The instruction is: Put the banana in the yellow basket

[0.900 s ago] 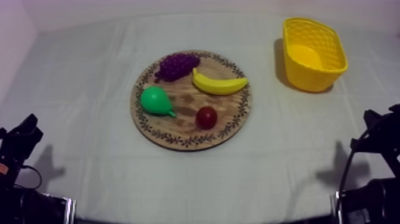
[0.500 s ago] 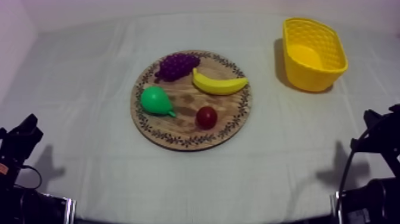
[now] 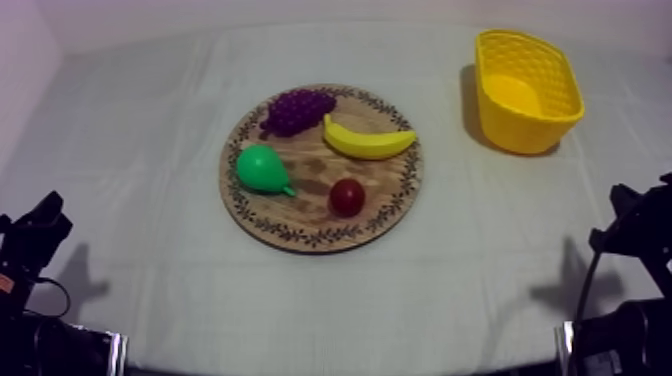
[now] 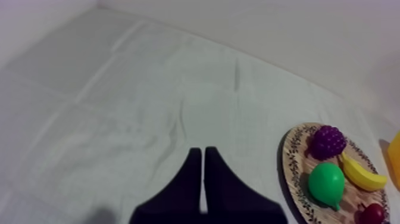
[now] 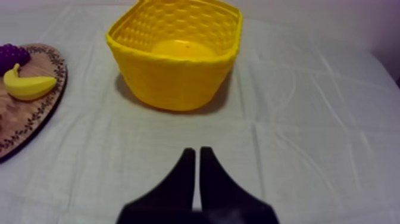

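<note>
A yellow banana [image 3: 367, 141] lies on the far right part of the round wooden board [image 3: 300, 232] at the table's middle; the banana [image 5: 27, 86] and board [image 5: 36, 116] also show in the right wrist view. The yellow basket [image 3: 527, 90] stands empty at the far right, and in the right wrist view the basket [image 5: 177, 53] is straight ahead of my right gripper [image 5: 197, 156]. That gripper is shut on nothing, its fingers a narrow wedge. My left gripper [image 4: 203, 155] is shut too, over bare cloth left of the board [image 4: 293, 173]. Both arms are held above the table, my left gripper [image 3: 42, 222] and right gripper [image 3: 632, 208].
On the board with the banana [image 4: 361, 173] lie a bunch of purple grapes [image 3: 297, 108], a green pear [image 3: 262, 169] and a small red fruit [image 3: 347, 196]. Grey-white cloth lies open between the board and the basket and in front of both arms.
</note>
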{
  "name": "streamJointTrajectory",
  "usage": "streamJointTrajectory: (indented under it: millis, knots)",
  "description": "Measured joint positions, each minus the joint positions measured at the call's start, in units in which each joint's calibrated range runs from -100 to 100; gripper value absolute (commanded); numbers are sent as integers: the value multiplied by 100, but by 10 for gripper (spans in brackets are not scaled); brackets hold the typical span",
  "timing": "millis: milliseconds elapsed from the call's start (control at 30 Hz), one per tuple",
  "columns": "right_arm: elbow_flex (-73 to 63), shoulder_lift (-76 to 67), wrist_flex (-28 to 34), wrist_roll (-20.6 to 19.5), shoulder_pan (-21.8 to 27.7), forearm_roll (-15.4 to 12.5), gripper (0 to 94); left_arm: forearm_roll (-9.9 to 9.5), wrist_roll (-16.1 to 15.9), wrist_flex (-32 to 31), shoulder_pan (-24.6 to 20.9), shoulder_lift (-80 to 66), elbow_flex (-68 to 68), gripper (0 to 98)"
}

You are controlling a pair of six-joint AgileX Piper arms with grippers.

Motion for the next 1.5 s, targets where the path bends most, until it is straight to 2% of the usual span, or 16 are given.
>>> streamJointTrajectory:
  millis: [133, 233, 467, 567, 667, 733, 833, 967, 1100, 1267, 1367, 1500]
  knots:
    - [-181, 284, -162, -44, -42, 99, 5, 0, 3, 0, 0, 0, 0, 1]
    - [-743, 839, -338, -119, -43, 58, 5, 0, 1, 0, 0, 0, 0, 1]
    - [-3204, 3102, 709, 272, 181, -551, 5, 0, 1, 0, 0, 0, 0, 1]
    - [-4557, 4110, 1002, 496, 295, -843, 5, 0, 1, 0, 0, 0, 0, 1]
    - [-5714, 5052, 1003, 602, 248, -948, 5, 0, 1, 0, 0, 0, 0, 1]
    - [-6386, 5658, 1036, 598, 118, -865, 5, 0, 1, 0, 0, 0, 0, 1]
    - [-7398, 6404, 1324, 449, -216, -506, 5, 0, 1, 0, 0, 0, 0, 1]
    - [-8431, 7300, 1650, 2, -642, 99, 5, 0, 1, 0, 0, 0, 0, 1]
    - [-9103, 8104, 1653, -520, -1071, 585, 5, 0, 1, 0, 0, 0, 0, 1]
    - [-9535, 8908, 1649, -903, -1578, 1007, 5, 0, 1, 0, 0, 0, 0, 1]
    - [-9855, 9356, 1946, -921, -1845, 938, 9, 0, 1, 0, 0, 0, 0, 1]
    - [-10089, 9792, 2605, -686, -2147, 370, 14, 0, 1, 0, 0, 0, 0, 1]
